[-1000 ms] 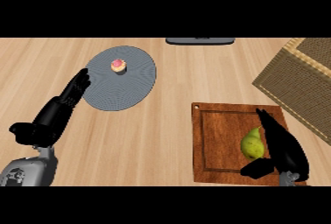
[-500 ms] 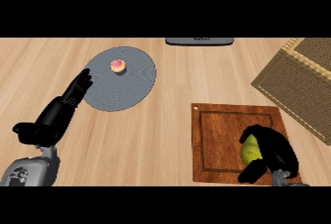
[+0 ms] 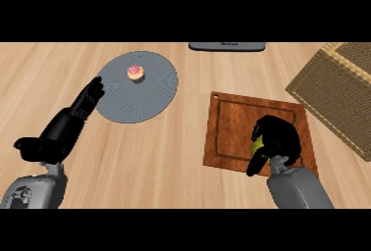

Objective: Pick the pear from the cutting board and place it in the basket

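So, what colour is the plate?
The plate is blue-grey, seen best in the head view.

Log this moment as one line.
phase: grasp | right hand: shut on pear, over cutting board | left hand: open, beside plate | basket: without pear

A single view was supplied, taken from head height and directed steeply downward onto the light wooden counter top (image 3: 167, 157). The grey left forearm (image 3: 33, 192) and grey right forearm (image 3: 299, 188) were admitted from the lower edge. The brown wooden cutting board (image 3: 239, 117) was seen at close range; the woven wicker basket (image 3: 340, 88) was cut by the right edge.
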Robot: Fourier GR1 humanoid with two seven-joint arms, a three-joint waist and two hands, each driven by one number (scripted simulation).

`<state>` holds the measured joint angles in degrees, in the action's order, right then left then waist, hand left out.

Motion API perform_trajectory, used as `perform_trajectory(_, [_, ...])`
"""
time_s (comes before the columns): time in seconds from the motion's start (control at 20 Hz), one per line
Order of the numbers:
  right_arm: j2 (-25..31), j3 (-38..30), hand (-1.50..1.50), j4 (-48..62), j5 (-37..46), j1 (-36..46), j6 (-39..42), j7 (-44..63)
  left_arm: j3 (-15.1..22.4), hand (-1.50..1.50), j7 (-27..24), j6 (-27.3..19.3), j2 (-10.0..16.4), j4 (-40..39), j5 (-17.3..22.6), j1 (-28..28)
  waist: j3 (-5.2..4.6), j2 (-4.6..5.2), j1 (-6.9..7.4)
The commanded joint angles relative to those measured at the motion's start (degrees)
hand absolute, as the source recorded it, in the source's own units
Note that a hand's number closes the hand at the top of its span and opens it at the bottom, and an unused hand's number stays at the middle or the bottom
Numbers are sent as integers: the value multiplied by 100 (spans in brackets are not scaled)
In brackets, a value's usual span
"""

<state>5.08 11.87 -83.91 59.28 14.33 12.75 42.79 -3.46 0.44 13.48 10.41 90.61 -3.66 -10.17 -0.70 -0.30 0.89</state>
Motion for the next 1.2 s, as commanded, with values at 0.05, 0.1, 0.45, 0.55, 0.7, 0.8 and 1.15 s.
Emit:
perform_trajectory(0.05, [-487, 126, 150, 1388, 231, 1294, -921, 973, -56, 0, 170, 52, 16, 13, 98, -149, 73, 63, 77])
perform_trajectory(0.1, [-491, 43, 150, 1536, 308, 1659, -733, 1082, 93, 0, 284, -41, -80, 291, -16, 9, 72, 50, 70])
perform_trajectory(0.45, [-504, 146, 150, 1164, -528, 1783, -2184, 999, 92, 0, 39, -23, -45, 253, -126, 218, 74, 29, 24])
perform_trajectory(0.55, [-506, 286, 150, 975, -603, 2170, -2537, 1134, 35, 0, -1, -29, -79, -129, -94, -20, 72, 45, 10])
perform_trajectory(0.7, [-507, 285, 150, 193, -302, 2301, -3191, 1145, -17, 0, -28, -111, -77, -154, -139, 11, 70, 10, -69])
perform_trajectory(0.8, [-507, 528, 150, -125, -100, 2178, -3617, 1277, 39, 0, -24, -43, -73, -21, -123, 136, 70, 2, -52])
perform_trajectory(1.15, [-507, 569, 150, -1336, 638, 2706, -2905, 2752, -54, 0, 85, -12, -53, 206, -12, 244, 67, -1, -86])
